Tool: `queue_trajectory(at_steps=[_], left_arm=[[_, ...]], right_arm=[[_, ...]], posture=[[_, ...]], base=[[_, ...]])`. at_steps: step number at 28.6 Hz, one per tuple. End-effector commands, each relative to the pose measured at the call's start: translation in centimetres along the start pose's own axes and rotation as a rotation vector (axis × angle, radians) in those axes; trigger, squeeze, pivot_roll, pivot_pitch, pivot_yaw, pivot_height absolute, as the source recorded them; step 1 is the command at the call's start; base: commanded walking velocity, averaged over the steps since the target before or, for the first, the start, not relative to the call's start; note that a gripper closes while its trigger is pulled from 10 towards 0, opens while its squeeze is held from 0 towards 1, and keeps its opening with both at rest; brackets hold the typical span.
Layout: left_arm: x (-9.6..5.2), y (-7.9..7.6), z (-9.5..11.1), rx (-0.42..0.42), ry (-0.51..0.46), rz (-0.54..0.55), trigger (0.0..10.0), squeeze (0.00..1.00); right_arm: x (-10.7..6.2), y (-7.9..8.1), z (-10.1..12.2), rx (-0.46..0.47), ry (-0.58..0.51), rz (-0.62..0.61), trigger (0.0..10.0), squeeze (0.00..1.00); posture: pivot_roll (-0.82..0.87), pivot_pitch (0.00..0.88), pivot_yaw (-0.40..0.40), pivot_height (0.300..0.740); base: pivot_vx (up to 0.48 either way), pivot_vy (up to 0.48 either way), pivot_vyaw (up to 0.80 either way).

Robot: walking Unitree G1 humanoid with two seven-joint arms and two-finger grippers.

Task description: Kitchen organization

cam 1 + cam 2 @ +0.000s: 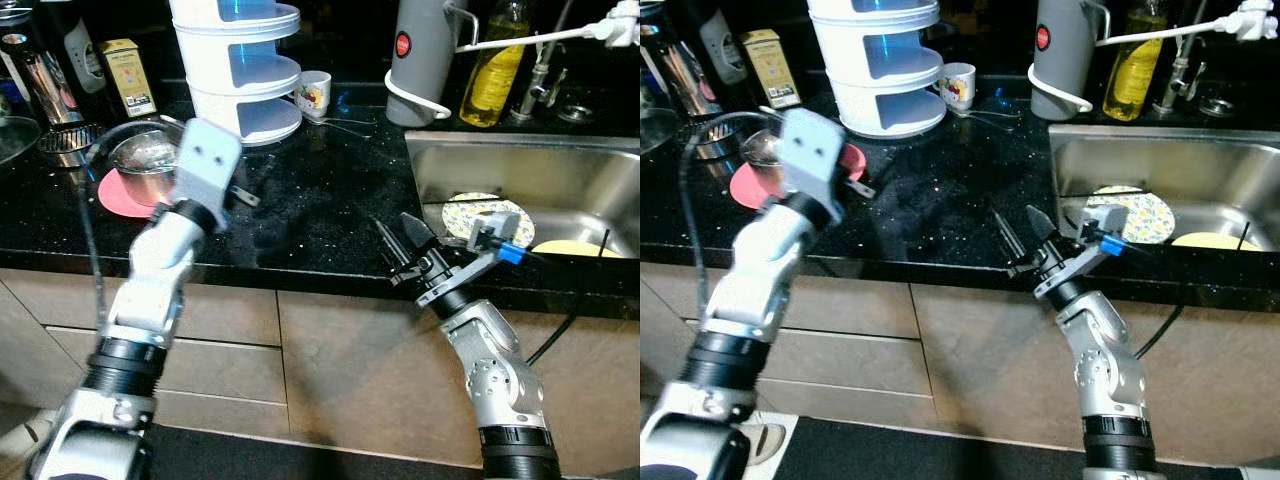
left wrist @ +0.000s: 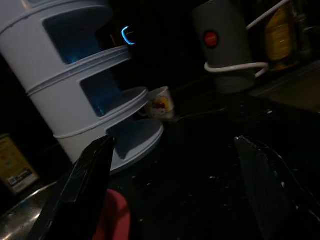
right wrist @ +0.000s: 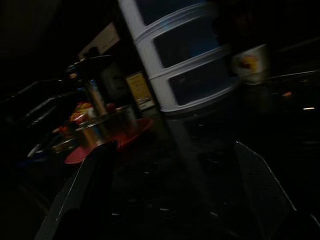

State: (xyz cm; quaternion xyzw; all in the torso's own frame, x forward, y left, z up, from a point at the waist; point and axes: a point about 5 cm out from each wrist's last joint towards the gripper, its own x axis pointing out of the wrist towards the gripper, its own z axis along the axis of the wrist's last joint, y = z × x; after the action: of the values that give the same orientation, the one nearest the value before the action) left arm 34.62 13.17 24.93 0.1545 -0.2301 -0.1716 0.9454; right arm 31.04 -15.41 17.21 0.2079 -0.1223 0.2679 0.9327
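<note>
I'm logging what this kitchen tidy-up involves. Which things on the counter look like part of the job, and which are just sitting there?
Likely part of the job:
steel pot on the pink mat, near the left gripper
small mug
plates in the sink

Just sitting there:
white tiered rack
grey kettle
oil bottle
yellow box

A home kitchen: a black speckled stone countertop (image 1: 320,200) over beige cabinet drawers (image 1: 330,360), a stainless steel sink (image 1: 520,175) at three o'clock holding plates (image 1: 478,212), a bottle of cooking oil (image 1: 495,70) and a grey kettle (image 1: 420,60) at one o'clock, a mug (image 1: 313,93) at twelve
</note>
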Motion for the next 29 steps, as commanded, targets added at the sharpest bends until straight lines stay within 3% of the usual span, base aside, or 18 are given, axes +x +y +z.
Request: queue_trajectory(at_steps=[1,4,6,14,29], left_arm=[[0.1,-0.2,-0.2,-0.020,-0.002,0.012,10.0,0.00],[0.1,-0.3,-0.4,-0.043,0.000,0.016,10.0,0.00],[-0.2,-0.7,-0.5,-0.103,-0.007,0.011,10.0,0.00],[-0.6,-0.9,-0.1,-0.113,-0.030,0.015,10.0,0.00],[-1.3,-0.6,0.1,-0.165,-0.052,0.013,10.0,0.00]], right_arm=[[0.3,0.2,0.2,-0.013,-0.005,0.009,10.0,0.00],[0.3,0.2,0.3,-0.015,-0.004,0.010,10.0,0.00],[0.4,0.1,0.6,-0.018,-0.016,0.001,10.0,0.00],[0.8,0.2,1.1,-0.021,-0.035,0.006,10.0,0.00],[0.7,0.0,1.0,-0.023,-0.020,-0.024,10.0,0.00]], posture=[[0.03,0.000,-0.018,0.740],[0.03,0.000,-0.021,0.740],[0.03,0.000,-0.020,0.740],[0.03,0.000,-0.043,0.740],[0.02,0.000,-0.022,0.740]], base=[[0.000,0.000,0.80],[0.000,0.000,0.80],[0.000,0.000,0.80],[0.000,0.000,0.77],[0.000,0.000,0.00]])
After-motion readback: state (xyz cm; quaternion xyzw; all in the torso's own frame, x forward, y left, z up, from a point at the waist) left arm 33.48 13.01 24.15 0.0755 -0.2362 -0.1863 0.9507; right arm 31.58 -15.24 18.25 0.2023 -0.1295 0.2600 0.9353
